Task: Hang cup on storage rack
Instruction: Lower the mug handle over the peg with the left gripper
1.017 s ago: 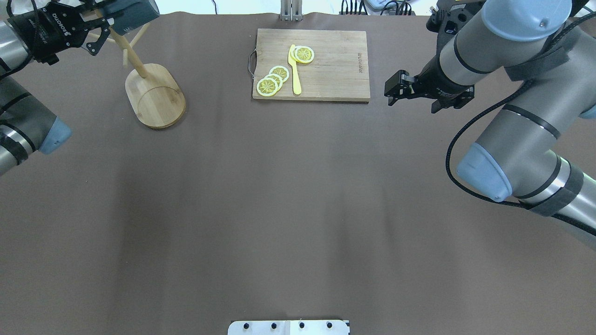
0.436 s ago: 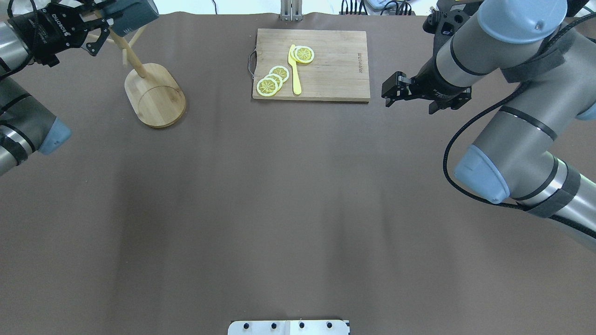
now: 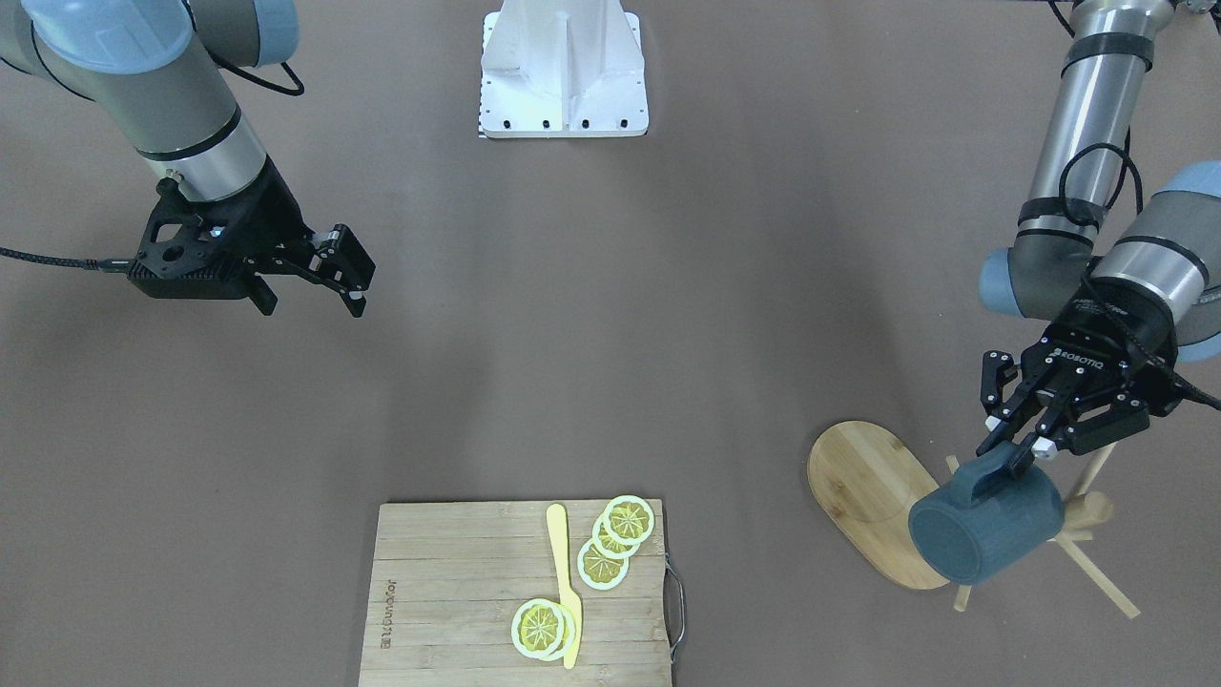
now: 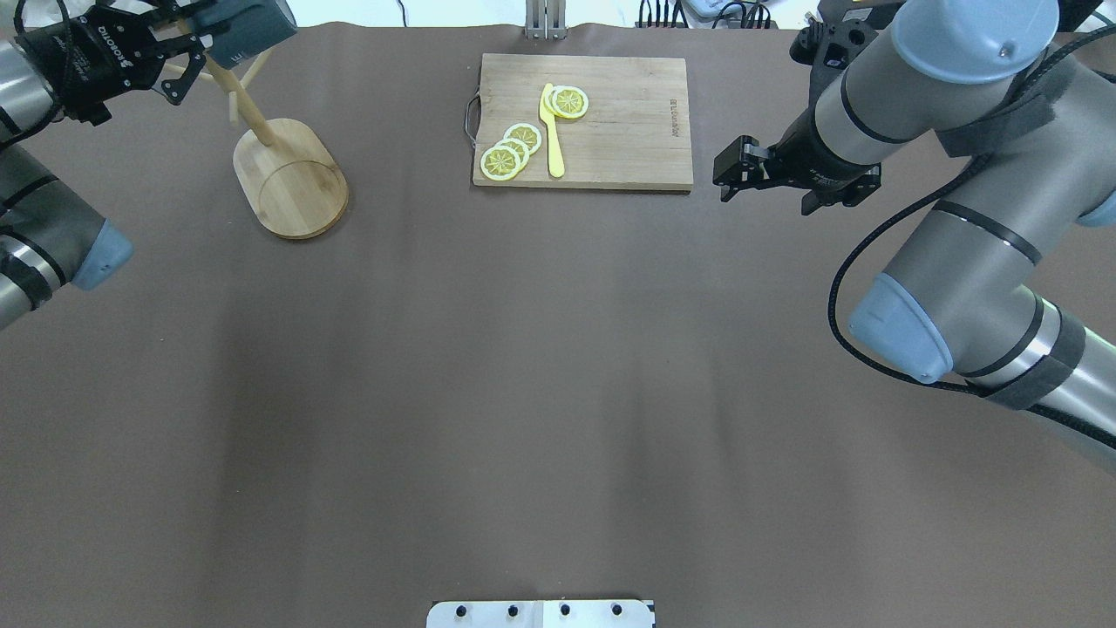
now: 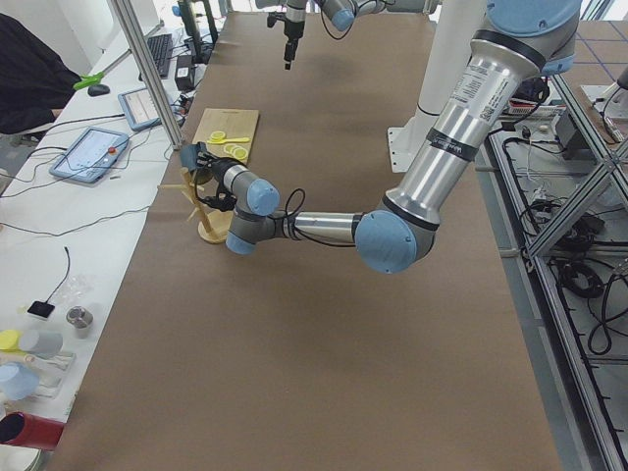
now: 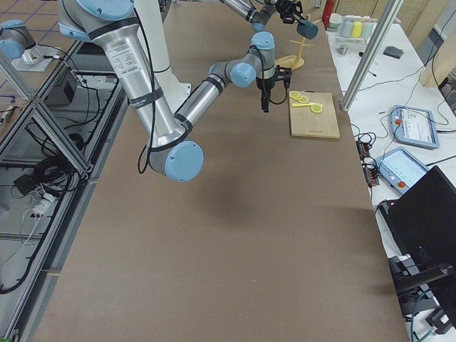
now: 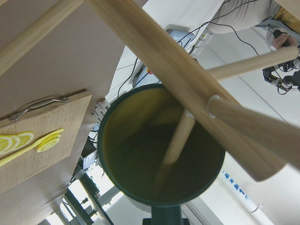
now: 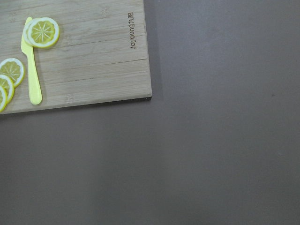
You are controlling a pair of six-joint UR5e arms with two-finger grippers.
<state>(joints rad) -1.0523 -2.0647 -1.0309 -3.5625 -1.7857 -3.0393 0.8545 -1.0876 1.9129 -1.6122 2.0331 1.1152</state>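
Observation:
The slate-blue cup lies tilted on its side high among the storage rack's pegs. It also shows at the overhead view's top left. My left gripper is shut on the cup's handle. In the left wrist view the cup's olive inside faces the camera and a thin peg reaches into its mouth, with the rack's post crossing in front. The bamboo rack's oval base rests on the table. My right gripper is open and empty beside the cutting board.
A slatted wooden cutting board with lemon slices and a yellow knife lies at the far middle; its corner shows in the right wrist view. A white mount plate sits at the near edge.
My left gripper with the cup has stayed still over the rack. My right gripper has barely moved, beside the board.

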